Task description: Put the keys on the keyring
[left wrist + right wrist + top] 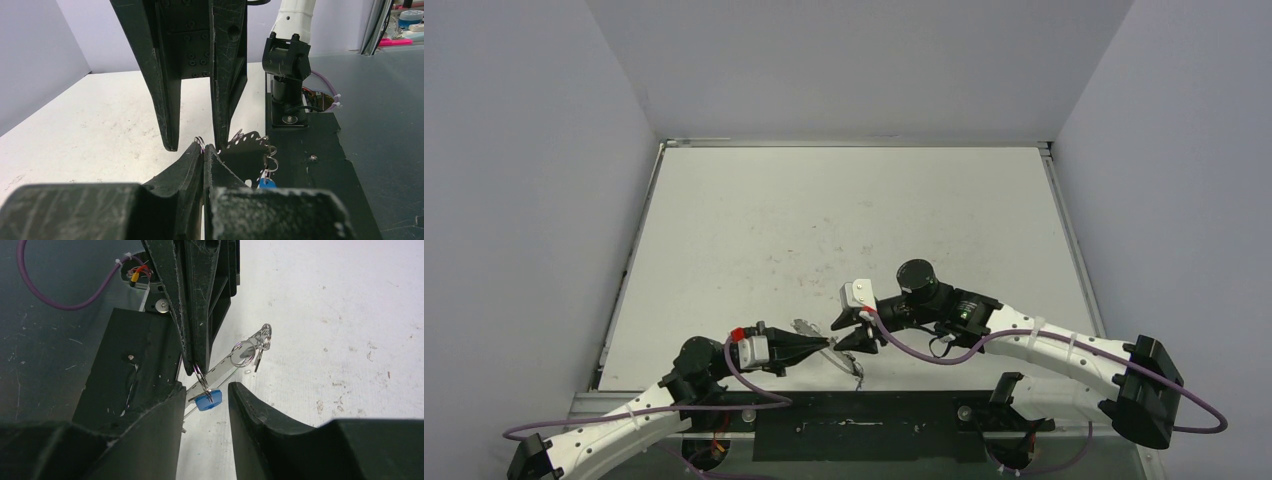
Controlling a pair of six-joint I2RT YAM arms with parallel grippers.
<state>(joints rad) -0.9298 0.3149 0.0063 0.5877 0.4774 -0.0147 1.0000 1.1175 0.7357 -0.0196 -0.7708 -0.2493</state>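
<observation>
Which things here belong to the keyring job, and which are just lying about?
Job: keyring, blue key, left gripper pinching a keyring loop, right gripper open at the key.
Not part of it: purple cable, black base plate, table.

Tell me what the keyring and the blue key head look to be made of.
The keyring: likely thin metal, silver and polished. It glints, and its small loops catch bright highlights. The blue key head: probably plastic, matte. Its colour is flat and saturated, with no glint.
</observation>
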